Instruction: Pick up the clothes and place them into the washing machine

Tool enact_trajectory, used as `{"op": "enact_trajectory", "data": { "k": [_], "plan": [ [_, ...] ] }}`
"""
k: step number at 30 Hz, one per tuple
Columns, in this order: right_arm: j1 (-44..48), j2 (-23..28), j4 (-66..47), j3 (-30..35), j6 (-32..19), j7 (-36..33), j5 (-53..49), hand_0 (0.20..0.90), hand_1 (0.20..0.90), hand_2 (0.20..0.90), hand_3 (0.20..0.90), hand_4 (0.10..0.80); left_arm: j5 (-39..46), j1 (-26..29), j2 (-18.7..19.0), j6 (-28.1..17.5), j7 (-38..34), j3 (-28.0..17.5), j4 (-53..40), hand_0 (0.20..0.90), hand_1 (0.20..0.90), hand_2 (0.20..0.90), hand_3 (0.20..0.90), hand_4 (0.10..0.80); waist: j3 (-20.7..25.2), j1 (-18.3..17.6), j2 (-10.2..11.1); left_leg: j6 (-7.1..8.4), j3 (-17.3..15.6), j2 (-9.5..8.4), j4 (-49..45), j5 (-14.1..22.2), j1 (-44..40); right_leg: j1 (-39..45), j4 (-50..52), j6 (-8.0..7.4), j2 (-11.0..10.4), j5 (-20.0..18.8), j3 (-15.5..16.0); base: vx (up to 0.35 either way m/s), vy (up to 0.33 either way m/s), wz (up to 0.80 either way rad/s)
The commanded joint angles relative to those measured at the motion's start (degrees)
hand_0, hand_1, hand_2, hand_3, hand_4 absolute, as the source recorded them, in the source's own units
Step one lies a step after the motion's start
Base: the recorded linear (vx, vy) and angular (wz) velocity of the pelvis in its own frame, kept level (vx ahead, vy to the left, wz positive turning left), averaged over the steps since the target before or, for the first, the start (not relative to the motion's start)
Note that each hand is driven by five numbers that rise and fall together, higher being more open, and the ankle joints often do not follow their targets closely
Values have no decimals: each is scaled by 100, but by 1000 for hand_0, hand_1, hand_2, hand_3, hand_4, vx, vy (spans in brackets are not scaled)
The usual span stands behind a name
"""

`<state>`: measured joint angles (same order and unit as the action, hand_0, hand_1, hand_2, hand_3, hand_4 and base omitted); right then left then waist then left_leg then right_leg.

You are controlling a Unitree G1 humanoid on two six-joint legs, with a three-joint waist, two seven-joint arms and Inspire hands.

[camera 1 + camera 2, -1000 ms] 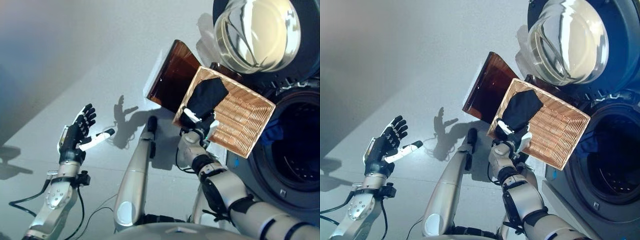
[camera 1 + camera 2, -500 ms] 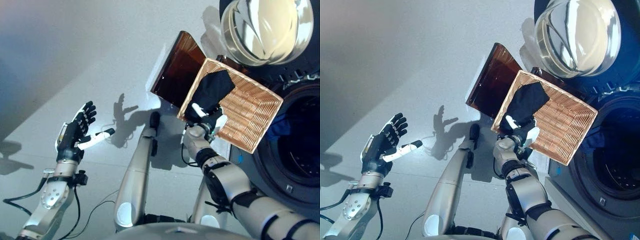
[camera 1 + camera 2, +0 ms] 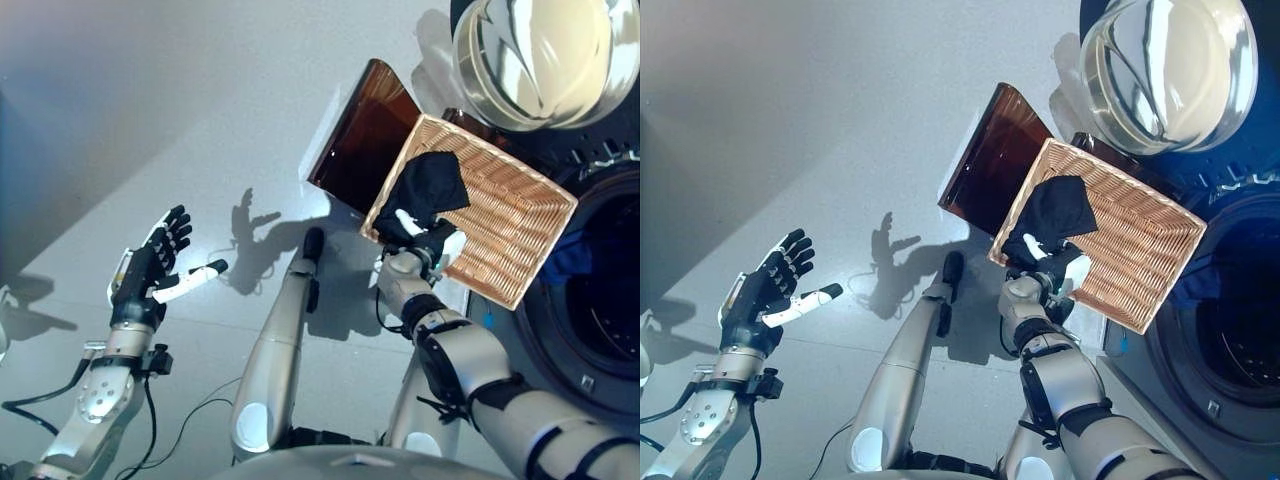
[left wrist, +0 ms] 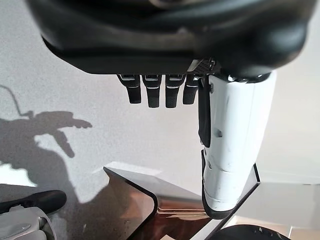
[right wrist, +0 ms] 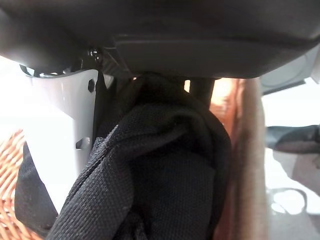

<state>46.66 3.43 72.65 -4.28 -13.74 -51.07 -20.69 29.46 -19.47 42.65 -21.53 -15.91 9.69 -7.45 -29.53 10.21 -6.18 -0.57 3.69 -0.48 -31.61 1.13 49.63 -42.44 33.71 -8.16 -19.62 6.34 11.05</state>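
A black garment (image 3: 428, 186) lies in the near corner of the shallow wicker basket (image 3: 520, 230), which rests on a dark brown box (image 3: 362, 140) beside the washing machine (image 3: 600, 320). My right hand (image 3: 428, 240) is at the basket's near edge, shut on the black garment; in the right wrist view the cloth (image 5: 150, 185) bunches between my thumb (image 5: 75, 130) and fingers. A blue cloth (image 3: 570, 255) shows at the drum's opening. My left hand (image 3: 150, 268) is open and empty, held up over the floor far to the left, also in the left wrist view (image 4: 220, 125).
The washing machine's round glass door (image 3: 535, 55) stands open above the basket. Grey floor (image 3: 150, 120) stretches to the left of the box.
The camera has shifted, so the whole scene sits a little higher and to the right. My right hand has closed on the black garment at the basket's edge. The left hand has not moved.
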Motion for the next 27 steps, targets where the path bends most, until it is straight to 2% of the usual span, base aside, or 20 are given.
{"op": "enact_trajectory", "data": {
  "k": [1, 7, 12, 19, 27],
  "plan": [
    [-70, -37, -139, 204, -149, -120, 116, 200, 200, 200, 200, 300, 6, -138, 82, -442, -23, -317, -442, 900, 900, 900, 900, 800, 176, 28, -104, 443, 82, 426, 336, -221, 191, -83, -711, -397, -372, -1250, -286, 0, 0, 0],
    [-195, 4, -278, 235, -270, -95, 13, 200, 200, 200, 200, 300, 45, -135, 81, -441, 3, -345, -400, 900, 900, 900, 900, 800, 206, -4, -69, 447, 64, 445, 393, -249, 143, -25, -764, -402, -373, -1272, -269, 0, -1, 1],
    [-715, 48, -1057, 84, -676, 143, -181, 200, 200, 200, 200, 300, 111, -151, 31, -452, 37, -382, -287, 900, 900, 900, 900, 800, 263, -114, 67, 472, 42, 499, 556, -306, -59, 163, -916, -420, -354, -1321, -227, 12, -5, -1],
    [-1987, 372, -2317, -61, -1322, 1147, -942, 200, 200, 200, 200, 300, 297, -208, -132, -417, 289, -260, 92, 900, 900, 900, 900, 800, 382, -335, 319, 523, 5, 530, 970, -410, -621, 735, -1311, -465, -336, -1375, -134, 45, -9, -5],
    [-2675, 629, -2730, 208, -1628, 1887, -1476, 200, 200, 200, 200, 300, 360, -222, -347, -325, 648, -177, 404, 900, 900, 900, 900, 800, 570, -491, 434, 551, -17, 559, 1354, -487, -1235, 1327, -1669, -502, -294, -1414, -33, 91, -18, -5]
  ]
}}
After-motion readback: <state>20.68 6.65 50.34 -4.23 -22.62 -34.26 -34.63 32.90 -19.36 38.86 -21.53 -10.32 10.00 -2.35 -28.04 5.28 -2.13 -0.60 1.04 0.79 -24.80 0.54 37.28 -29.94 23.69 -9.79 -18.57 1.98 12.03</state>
